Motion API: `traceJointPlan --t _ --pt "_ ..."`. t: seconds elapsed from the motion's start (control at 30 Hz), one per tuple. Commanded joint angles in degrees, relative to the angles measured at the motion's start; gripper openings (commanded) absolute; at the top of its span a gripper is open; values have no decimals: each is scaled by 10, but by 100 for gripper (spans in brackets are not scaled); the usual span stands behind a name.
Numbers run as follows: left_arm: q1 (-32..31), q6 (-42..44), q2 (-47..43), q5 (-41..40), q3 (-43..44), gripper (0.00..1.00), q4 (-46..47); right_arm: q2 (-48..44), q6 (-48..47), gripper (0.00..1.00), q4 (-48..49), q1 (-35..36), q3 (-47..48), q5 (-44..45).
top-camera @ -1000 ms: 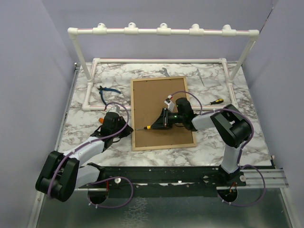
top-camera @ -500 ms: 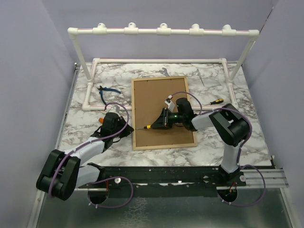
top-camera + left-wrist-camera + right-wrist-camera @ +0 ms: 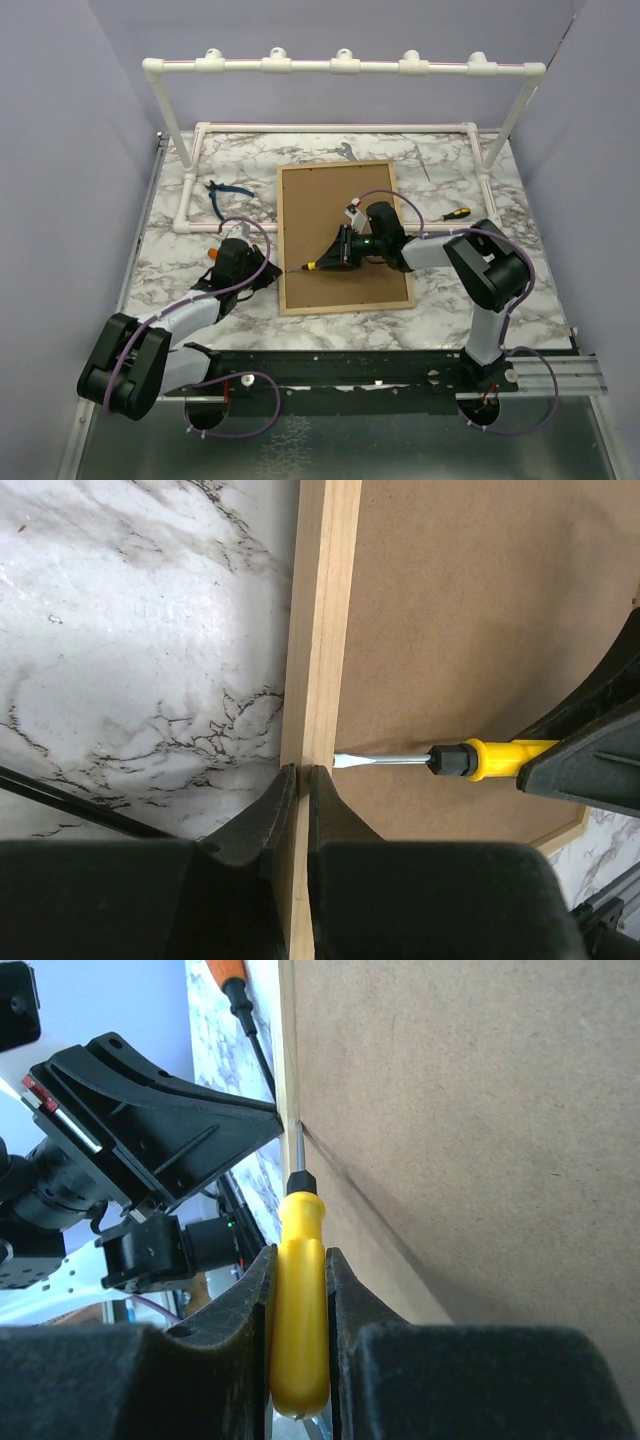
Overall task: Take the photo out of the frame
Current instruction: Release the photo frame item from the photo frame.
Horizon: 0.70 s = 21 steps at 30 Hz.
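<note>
R end effector [image 3: 300, 1270], marble tbl [image 3: 440, 170], lilac walls [image 3: 60, 150]

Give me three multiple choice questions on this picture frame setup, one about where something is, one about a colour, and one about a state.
1. Where is the tip of the held screwdriver?
A. at the left wooden edge of the frame
B. at its right edge
C. at the middle of its back

2. What colour is that screwdriver's handle?
A. blue
B. yellow
C. red

3. How does the frame lie?
A. face up
B. propped upright
C. face down

Answers:
1 A, the blade meets the wood edging beside the shut left gripper.
2 B, a yellow handle is clamped in the right gripper.
3 C, only the brown back shows.
</note>
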Motion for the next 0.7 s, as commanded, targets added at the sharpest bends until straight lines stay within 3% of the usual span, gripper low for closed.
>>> traceJointPlan --t 0.0,0.27,0.47,0.67 --pt "-26 -27 27 44 -18 6 34 -12 -30 1 -100 46 42 65" --pt "-58 -46 47 38 -19 5 57 -45 -52 1 -230 86 115 99" --pt "-77 -60 47 34 -19 5 68 -52 -83 1 -383 114 202 150" --pt "-99 -76 41 30 -24 5 77 -65 -89 1 -436 136 241 183"
